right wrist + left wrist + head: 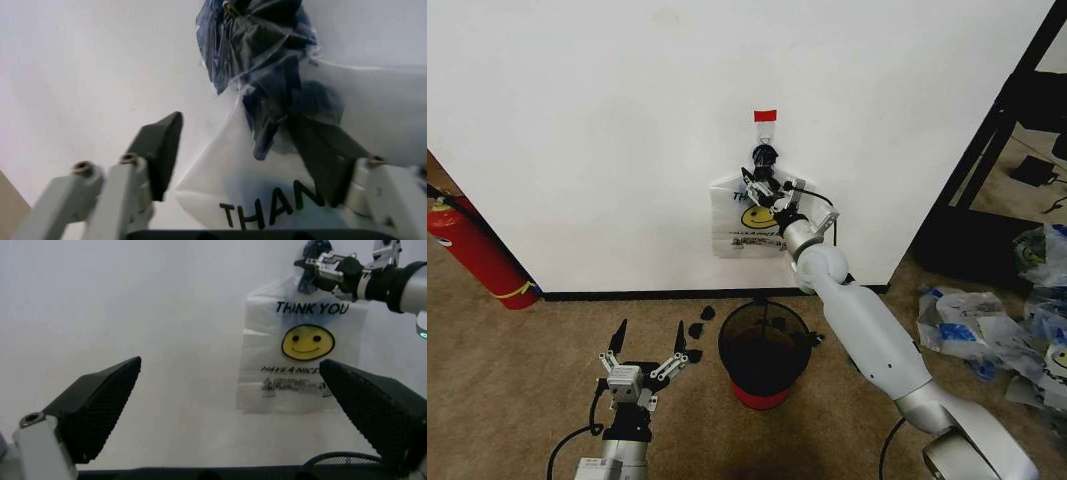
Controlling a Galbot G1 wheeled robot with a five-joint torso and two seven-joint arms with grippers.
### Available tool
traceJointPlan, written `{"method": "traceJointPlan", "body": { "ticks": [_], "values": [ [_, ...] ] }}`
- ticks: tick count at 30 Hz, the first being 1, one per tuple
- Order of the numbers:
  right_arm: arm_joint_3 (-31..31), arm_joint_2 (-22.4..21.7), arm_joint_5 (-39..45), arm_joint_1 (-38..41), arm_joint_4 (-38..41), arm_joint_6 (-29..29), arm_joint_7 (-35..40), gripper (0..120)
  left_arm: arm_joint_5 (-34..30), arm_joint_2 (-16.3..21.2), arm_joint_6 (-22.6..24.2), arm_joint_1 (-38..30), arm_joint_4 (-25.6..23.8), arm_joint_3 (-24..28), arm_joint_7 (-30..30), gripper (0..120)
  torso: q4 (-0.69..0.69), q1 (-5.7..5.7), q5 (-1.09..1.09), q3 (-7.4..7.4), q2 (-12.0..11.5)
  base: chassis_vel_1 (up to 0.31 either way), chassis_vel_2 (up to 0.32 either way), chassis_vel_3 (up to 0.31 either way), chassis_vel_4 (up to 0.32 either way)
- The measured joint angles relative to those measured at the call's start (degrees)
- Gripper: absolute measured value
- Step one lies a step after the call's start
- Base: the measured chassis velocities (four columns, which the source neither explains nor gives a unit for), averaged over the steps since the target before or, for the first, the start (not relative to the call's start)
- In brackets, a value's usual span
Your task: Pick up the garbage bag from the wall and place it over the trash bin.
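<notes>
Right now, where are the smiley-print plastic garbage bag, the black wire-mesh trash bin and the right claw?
translucent smiley-print plastic garbage bag (303, 367): left wrist view, printed front.
round black wire-mesh trash bin (737, 355): head view, mesh wall.
right claw (764, 188): head view, between fingertips.

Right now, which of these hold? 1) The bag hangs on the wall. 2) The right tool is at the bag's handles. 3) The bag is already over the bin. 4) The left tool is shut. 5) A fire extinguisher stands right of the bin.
1) True: the bag hangs on the wall.
2) True: the right tool, fingers spread, is at its top.
3) False: the bin stands bare on the floor below.
4) False: the left tool is open, low beside the bin.
5) False: the fire extinguisher is far left.
</notes>
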Motion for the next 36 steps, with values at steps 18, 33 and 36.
{"method": "traceJointPlan", "body": {
  "ticks": [18, 33, 36],
  "values": [
    [0.48, -1.04, 0.81, 0.24, -0.44, 0.02, 0.11, 0, 0.34, -0.12, -0.48, 0.08, 0.32, 0.78, 0.09, 100, 0.00, 0.00, 0.00, 0.00, 0.00, 0.000, 0.000, 0.000, 0.000],
    [0.80, -3.53, 0.63, -3.86, 3.31, 0.47, 0.28, 0, 0.22, -0.26, -0.91, -0.01, 0.47, 1.16, 0.08, 100, 0.00, 0.00, 0.00, 0.00, 0.00, 0.000, 0.000, 0.000, 0.000],
    [0.78, -4.34, 0.18, -4.96, 4.57, 0.59, 0.28, 0, 0.17, -0.21, -0.78, -0.17, 0.47, 1.22, 0.04, 100, 0.00, 0.00, 0.01, 0.00, 0.00, 0.000, 0.000, 0.000, 0.000]
  ]
}}
